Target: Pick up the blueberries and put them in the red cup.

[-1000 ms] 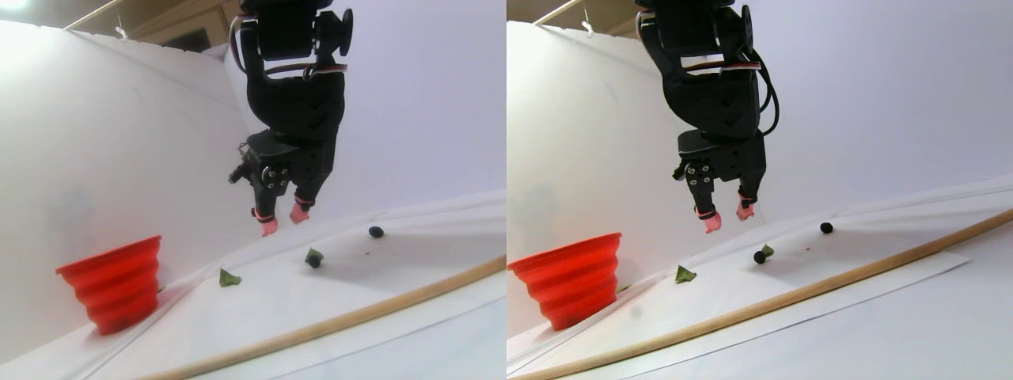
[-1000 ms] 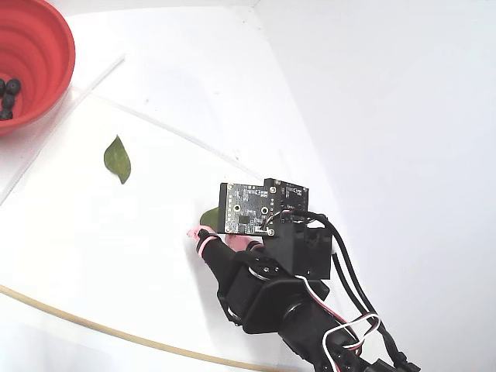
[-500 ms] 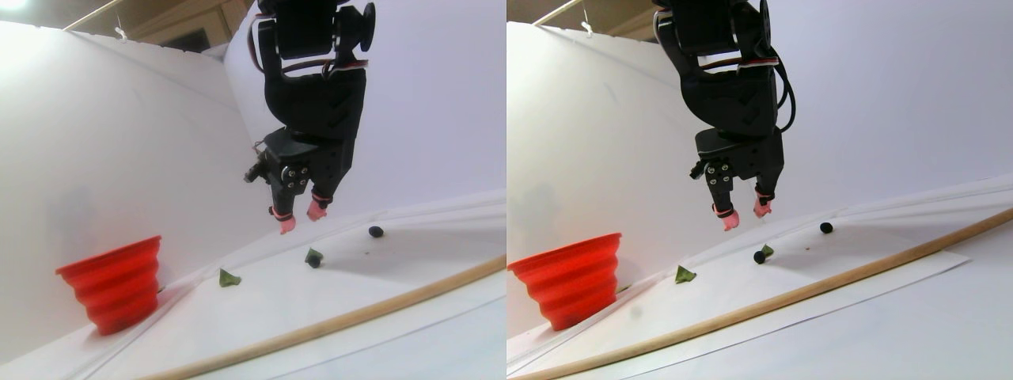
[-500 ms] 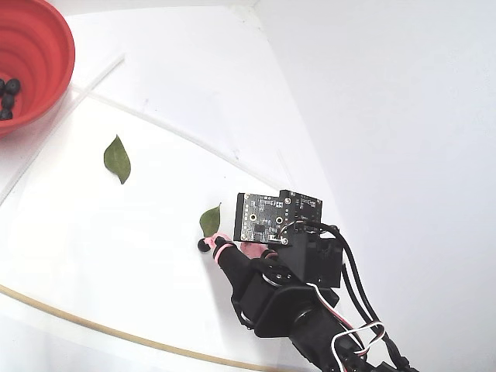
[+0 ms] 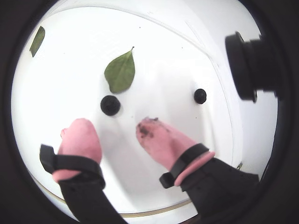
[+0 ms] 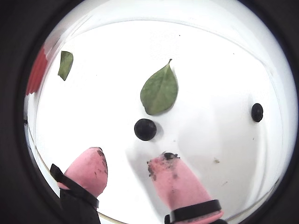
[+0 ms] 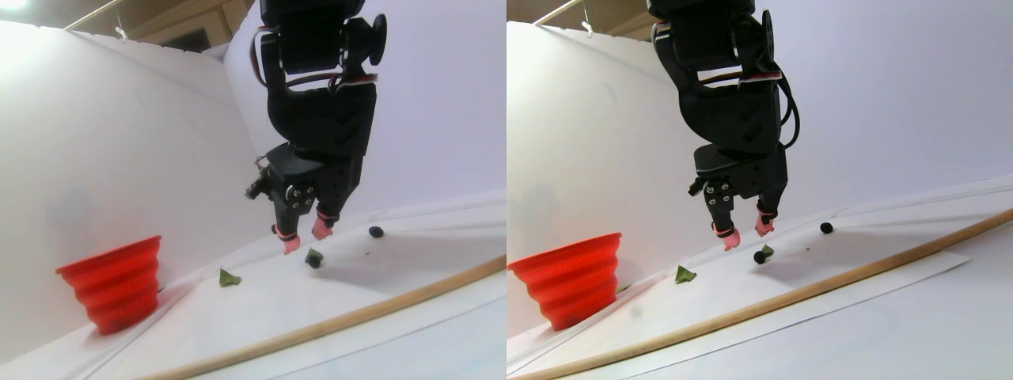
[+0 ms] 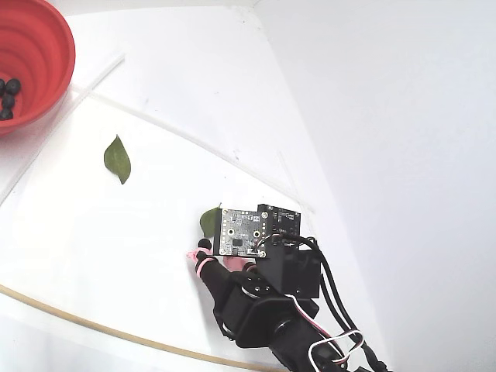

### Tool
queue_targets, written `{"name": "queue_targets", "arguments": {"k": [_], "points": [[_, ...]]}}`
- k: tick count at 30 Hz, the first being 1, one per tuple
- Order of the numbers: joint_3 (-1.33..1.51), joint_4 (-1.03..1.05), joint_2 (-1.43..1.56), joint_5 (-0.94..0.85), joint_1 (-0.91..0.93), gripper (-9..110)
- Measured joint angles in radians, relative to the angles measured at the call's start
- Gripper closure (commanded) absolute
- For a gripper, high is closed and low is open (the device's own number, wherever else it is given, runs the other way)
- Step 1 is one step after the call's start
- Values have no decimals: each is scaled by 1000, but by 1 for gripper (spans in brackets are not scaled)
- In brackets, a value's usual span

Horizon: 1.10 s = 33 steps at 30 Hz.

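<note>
Two blueberries lie on the white sheet. One (image 5: 110, 105) (image 6: 145, 129) (image 7: 314, 259) sits just below a green leaf (image 6: 160, 89), a short way ahead of my pink fingertips. The other (image 5: 200, 96) (image 6: 257, 112) (image 7: 376, 232) lies farther right. My gripper (image 5: 113, 127) (image 6: 128, 157) (image 7: 305, 239) (image 8: 213, 258) hangs open just above the sheet, with nothing between its stained fingers. The red cup (image 7: 115, 281) (image 8: 39, 46) stands far left and holds several berries (image 8: 8, 97).
A second leaf (image 8: 117, 159) (image 6: 65, 64) lies between the cup and the gripper. A thin wooden strip (image 7: 356, 314) (image 8: 77, 325) runs along the sheet's near side. White walls (image 7: 119, 134) close the back and the cup's side.
The gripper has come down and moved right, from above the sheet to just over the berry by the leaf. It stays open. The berries and leaves have not moved.
</note>
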Motion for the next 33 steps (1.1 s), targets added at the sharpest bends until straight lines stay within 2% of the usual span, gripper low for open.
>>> {"name": "queue_targets", "arguments": {"k": [33], "points": [[-140,-28,-155,-3,15,82]]}}
